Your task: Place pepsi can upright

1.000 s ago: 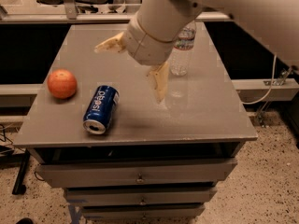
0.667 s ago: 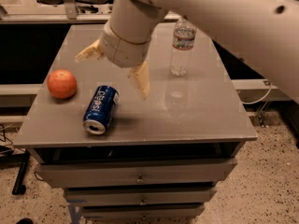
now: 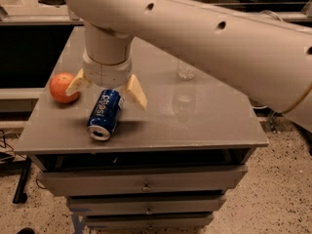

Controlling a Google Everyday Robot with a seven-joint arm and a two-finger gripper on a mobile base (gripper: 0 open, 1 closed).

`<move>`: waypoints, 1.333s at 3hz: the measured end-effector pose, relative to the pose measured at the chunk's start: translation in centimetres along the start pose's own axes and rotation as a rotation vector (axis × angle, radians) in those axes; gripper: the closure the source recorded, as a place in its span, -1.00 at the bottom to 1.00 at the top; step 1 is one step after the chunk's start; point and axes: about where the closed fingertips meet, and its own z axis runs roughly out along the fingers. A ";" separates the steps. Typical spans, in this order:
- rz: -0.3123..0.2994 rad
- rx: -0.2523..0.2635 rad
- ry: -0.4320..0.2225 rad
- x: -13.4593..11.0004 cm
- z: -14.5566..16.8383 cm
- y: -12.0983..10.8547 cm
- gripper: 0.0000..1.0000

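1. The gripper (image 3: 107, 97) is held spread wide over the far end of the pepsi can (image 3: 104, 115) — one finger (image 3: 137, 92) is seen on each side, and nothing is gripped. Contact with the can cannot be told.
2. The can is laid on its side on the grey table (image 3: 209, 126), near the front edge, close to an orange (image 3: 60, 87).
3. Its long axis is run from far to near — a silver end is turned toward the camera, slightly leftward.

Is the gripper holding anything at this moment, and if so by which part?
Nothing is held. The gripper is open, fingers spread either side of the far end of the pepsi can, which lies on its side on the table.
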 end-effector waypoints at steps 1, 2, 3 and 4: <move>-0.073 -0.089 0.022 -1.6 1.9 0.5 -1.00; -0.104 -0.159 0.054 -2.3 3.0 1.0 -0.77; -0.104 -0.205 0.103 -1.9 3.1 1.0 -0.31; -0.102 -0.224 0.151 -0.6 2.1 0.0 0.16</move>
